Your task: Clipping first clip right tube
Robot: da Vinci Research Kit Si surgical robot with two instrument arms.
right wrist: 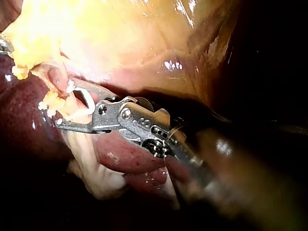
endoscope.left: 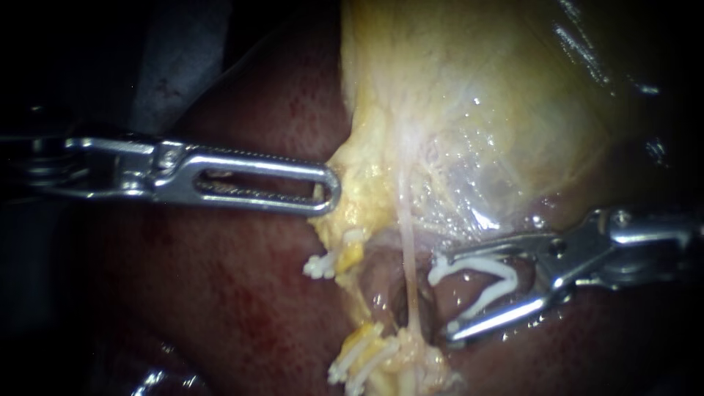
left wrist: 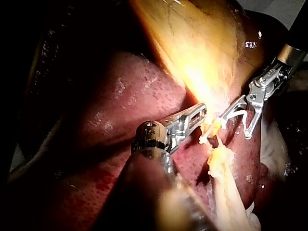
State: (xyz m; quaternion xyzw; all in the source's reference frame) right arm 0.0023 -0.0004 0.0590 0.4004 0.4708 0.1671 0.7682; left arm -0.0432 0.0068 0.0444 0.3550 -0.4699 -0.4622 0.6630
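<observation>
A thin pale tube, the right tube [endoscope.left: 408, 242], runs down from the gallbladder [endoscope.left: 477, 88] to yellow fat below. My right instrument [endoscope.left: 446, 298] comes in from the right with its jaws wide apart, an open white clip [endoscope.left: 473, 264] seated between them and touching both. Its tips lie just right of the tube, which is not between them. My left instrument [endoscope.left: 331, 192] has slotted jaws shut on the yellow tissue at the gallbladder's edge. The right wrist view shows the clip [right wrist: 90, 103] in the jaws [right wrist: 65, 103].
To the left of the tube, white clips sit on yellow tissue, one higher [endoscope.left: 323, 264] and two lower [endoscope.left: 363, 359]. Dark red liver [endoscope.left: 220, 308] lies under and around everything. In the left wrist view my right instrument [left wrist: 236, 124] faces my left one [left wrist: 203, 111].
</observation>
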